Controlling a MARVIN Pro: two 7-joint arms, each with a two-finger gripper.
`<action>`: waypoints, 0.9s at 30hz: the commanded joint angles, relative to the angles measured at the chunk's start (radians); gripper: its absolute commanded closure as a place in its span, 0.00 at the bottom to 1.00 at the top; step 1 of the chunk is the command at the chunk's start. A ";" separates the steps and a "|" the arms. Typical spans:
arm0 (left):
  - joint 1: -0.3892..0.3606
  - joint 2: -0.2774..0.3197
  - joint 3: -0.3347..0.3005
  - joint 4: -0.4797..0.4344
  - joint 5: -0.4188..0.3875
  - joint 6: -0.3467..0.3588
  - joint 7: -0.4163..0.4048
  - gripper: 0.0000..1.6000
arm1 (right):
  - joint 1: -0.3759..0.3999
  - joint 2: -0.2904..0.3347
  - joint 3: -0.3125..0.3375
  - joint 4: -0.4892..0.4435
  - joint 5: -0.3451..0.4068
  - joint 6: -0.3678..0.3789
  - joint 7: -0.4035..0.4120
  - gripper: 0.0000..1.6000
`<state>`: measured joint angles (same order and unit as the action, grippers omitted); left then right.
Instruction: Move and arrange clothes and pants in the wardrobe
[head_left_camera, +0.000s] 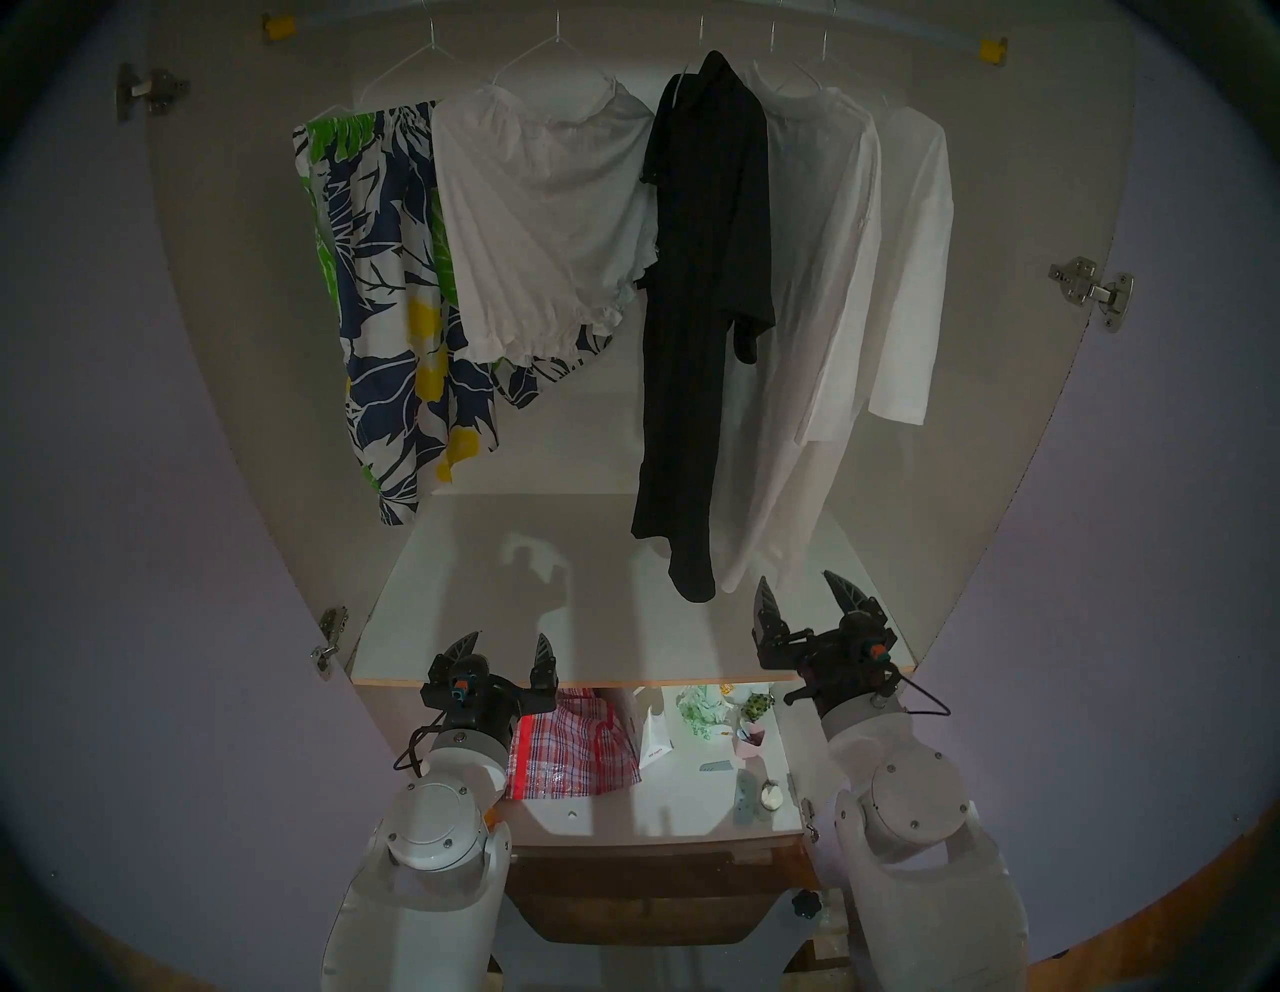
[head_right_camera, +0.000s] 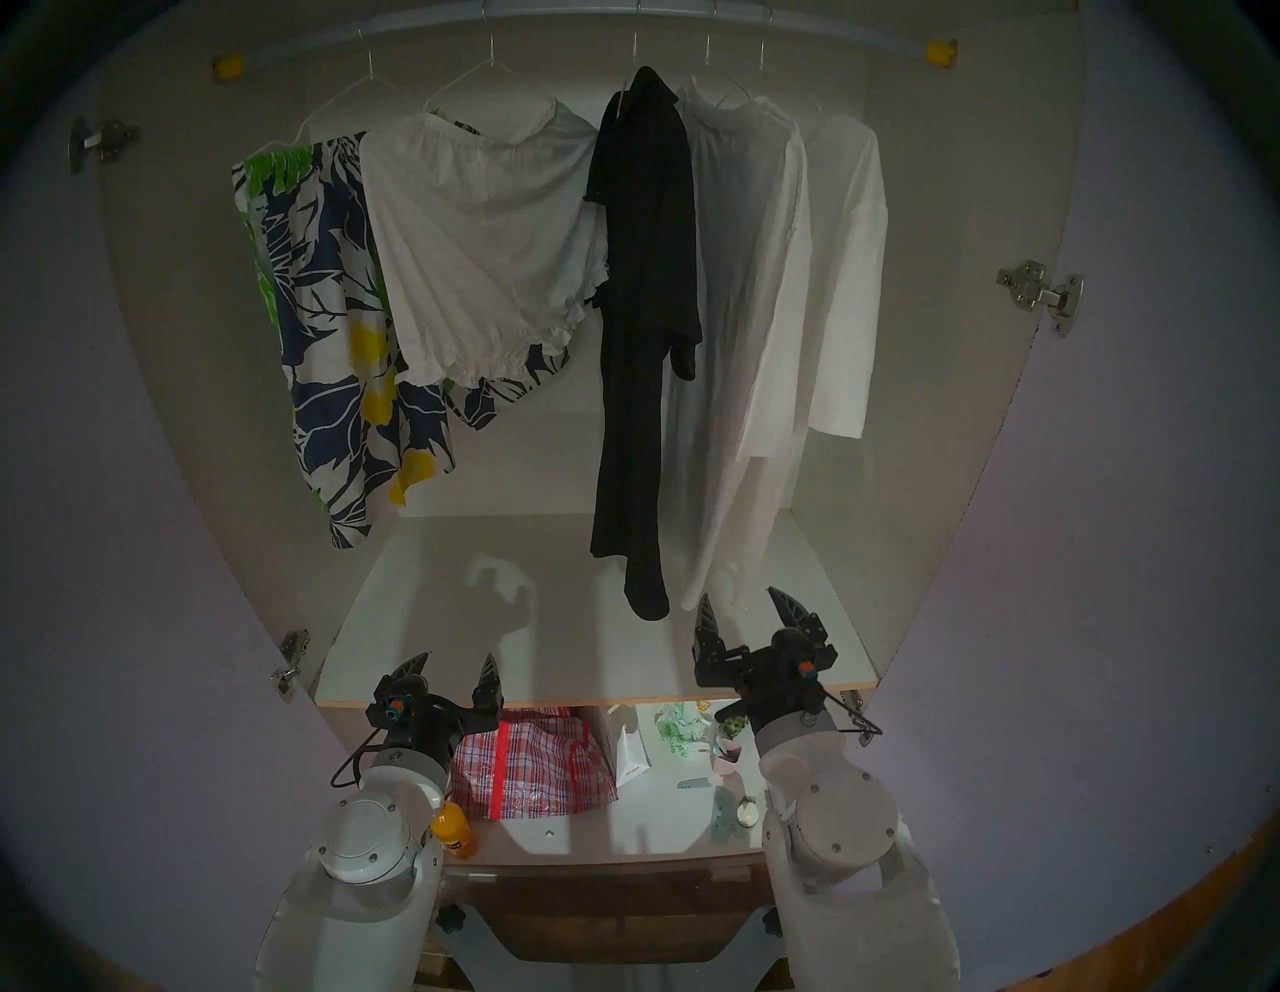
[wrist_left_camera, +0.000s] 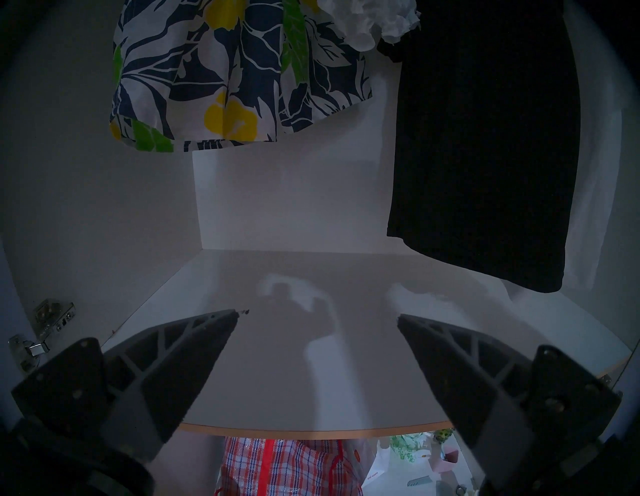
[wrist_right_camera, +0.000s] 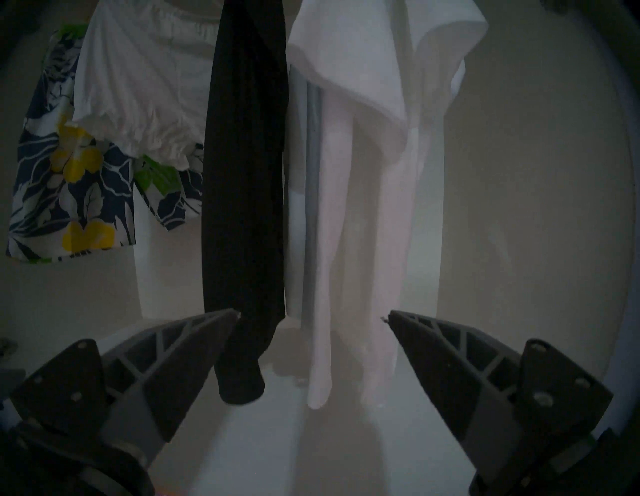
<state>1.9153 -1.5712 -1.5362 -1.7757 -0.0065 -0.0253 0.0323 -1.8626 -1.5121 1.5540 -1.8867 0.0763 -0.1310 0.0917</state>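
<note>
Several garments hang on white wire hangers from the wardrobe rail (head_left_camera: 900, 31). From left: a leaf-print one (head_left_camera: 388, 312), a white ruffle-hemmed one (head_left_camera: 547, 228), a long black one (head_left_camera: 699, 312), and two white T-shirts (head_left_camera: 824, 291) (head_left_camera: 914, 263). My left gripper (head_left_camera: 509, 641) is open and empty at the shelf's front edge, left of centre. My right gripper (head_left_camera: 800, 585) is open and empty above the shelf's front right, just below the hems of the black garment (wrist_right_camera: 246, 207) and the white T-shirt (wrist_right_camera: 349, 225).
The white tan-edged shelf (head_left_camera: 623, 623) lies under the clothes. Lilac doors (head_left_camera: 138, 485) stand open on both sides, on metal hinges (head_left_camera: 1094, 291). Below the shelf sit a red plaid bag (head_left_camera: 575, 748), a white paper bag (head_left_camera: 654, 738), small items and an orange bottle (head_right_camera: 454, 835).
</note>
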 joint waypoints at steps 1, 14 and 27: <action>-0.007 0.000 0.002 -0.025 -0.001 -0.004 -0.003 0.00 | 0.049 0.008 0.031 -0.040 0.042 -0.013 0.019 0.00; -0.007 0.000 0.002 -0.026 -0.001 -0.004 -0.003 0.00 | 0.106 -0.057 0.109 -0.004 0.039 -0.101 -0.077 0.00; -0.007 0.001 0.002 -0.025 -0.001 -0.005 -0.002 0.00 | 0.206 -0.092 0.156 0.085 0.313 -0.240 -0.114 0.00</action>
<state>1.9158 -1.5710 -1.5362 -1.7757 -0.0065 -0.0252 0.0332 -1.7110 -1.5916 1.7059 -1.8004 0.3014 -0.2941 -0.0093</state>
